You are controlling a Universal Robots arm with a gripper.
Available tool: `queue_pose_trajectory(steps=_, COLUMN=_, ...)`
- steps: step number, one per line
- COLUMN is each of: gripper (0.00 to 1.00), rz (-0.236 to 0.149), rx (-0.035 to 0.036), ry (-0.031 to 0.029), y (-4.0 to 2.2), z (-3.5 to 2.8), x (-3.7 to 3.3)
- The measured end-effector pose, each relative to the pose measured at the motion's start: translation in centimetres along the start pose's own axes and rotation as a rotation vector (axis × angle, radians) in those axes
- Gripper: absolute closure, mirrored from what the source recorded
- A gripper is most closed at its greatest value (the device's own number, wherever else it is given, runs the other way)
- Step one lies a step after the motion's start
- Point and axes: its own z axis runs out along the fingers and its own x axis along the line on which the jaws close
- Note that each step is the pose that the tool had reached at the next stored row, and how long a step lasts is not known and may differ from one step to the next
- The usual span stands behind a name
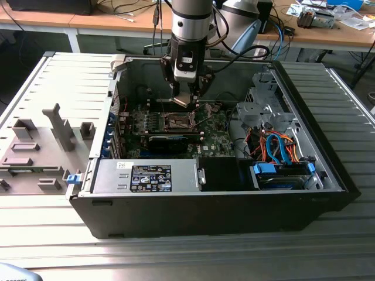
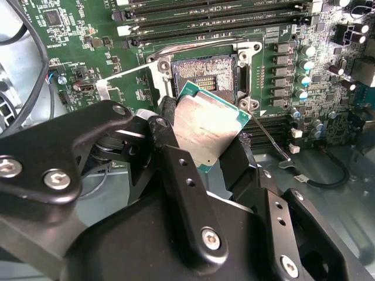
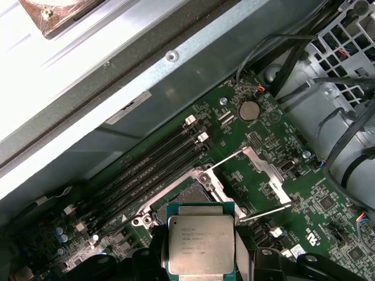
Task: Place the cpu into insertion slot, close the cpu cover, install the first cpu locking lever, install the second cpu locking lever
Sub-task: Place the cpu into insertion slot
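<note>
**CPU HELD OVER OPEN SOCKET**

The gripper (image 1: 186, 98) is clamped on the cpu (image 2: 206, 126) at two opposite edges and holds it tilted over the insertion slot (image 2: 202, 73). The slot sits on the green motherboard (image 3: 261, 137) inside an open computer case (image 1: 331, 170). The case lies on a ribbed metal table (image 1: 234, 257), with wooden desks (image 1: 328, 36) behind.

Table (image 1: 176, 257): ribbed silvery metal top. It carried one open black computer case (image 1: 205, 216), which stood mid-table. One flat grey board with raised holders lay just beside the case, at the exterior view's left.
</note>
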Motion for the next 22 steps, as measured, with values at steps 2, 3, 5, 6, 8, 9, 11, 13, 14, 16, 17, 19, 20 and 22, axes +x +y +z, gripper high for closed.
queue_pose_trajectory(steps=2, gripper=0.45, rz=0.002, rx=-0.0001, ry=-0.0001, y=0.00, z=0.00, x=0.00)
queue_pose_trajectory(steps=3, gripper=0.45, rz=0.003, rx=-0.0001, ry=-0.0001, y=0.00, z=0.00, x=0.00)
queue_pose_trajectory(steps=5, gripper=0.45, rz=0.006, rx=0.0000, ry=-0.0001, y=0.00, z=0.00, x=0.00)
queue_pose_trajectory(steps=6, gripper=0.45, rz=0.007, rx=0.0000, ry=-0.0002, y=0.00, z=0.00, x=0.00)
queue_pose_trajectory(steps=8, gripper=0.45, rz=0.009, rx=-0.0001, ry=-0.0002, y=0.00, z=0.00, x=0.00)
queue_pose_trajectory(steps=9, gripper=0.45, rz=0.011, rx=-0.0001, ry=-0.0002, y=0.00, z=0.00, x=0.00)
queue_pose_trajectory(steps=11, gripper=0.45, rz=0.013, rx=-0.0002, ry=-0.0003, y=0.00, z=0.00, x=0.00)
queue_pose_trajectory(steps=13, gripper=0.45, rz=0.015, rx=-0.0002, ry=-0.0003, y=0.00, z=0.00, x=0.00)
queue_pose_trajectory(steps=14, gripper=0.45, rz=0.015, rx=-0.0002, ry=-0.0004, y=0.00, z=0.00, x=0.00)
queue_pose_trajectory(steps=16, gripper=0.45, rz=0.018, rx=-0.0002, ry=-0.0004, y=0.00, z=0.00, x=0.00)
queue_pose_trajectory(steps=17, gripper=0.45, rz=0.019, rx=-0.0003, ry=-0.0005, y=0.00, z=0.00, x=0.00)
queue_pose_trajectory(steps=19, gripper=0.45, rz=0.021, rx=-0.0004, ry=-0.0006, y=0.00, z=0.01, x=0.00)
queue_pose_trajectory(steps=20, gripper=0.45, rz=0.022, rx=-0.0004, ry=-0.0006, y=0.00, z=0.01, x=0.00)
queue_pose_trajectory(steps=22, gripper=0.45, rz=0.024, rx=-0.0003, ry=-0.0006, y=0.00, z=0.01, x=0.00)
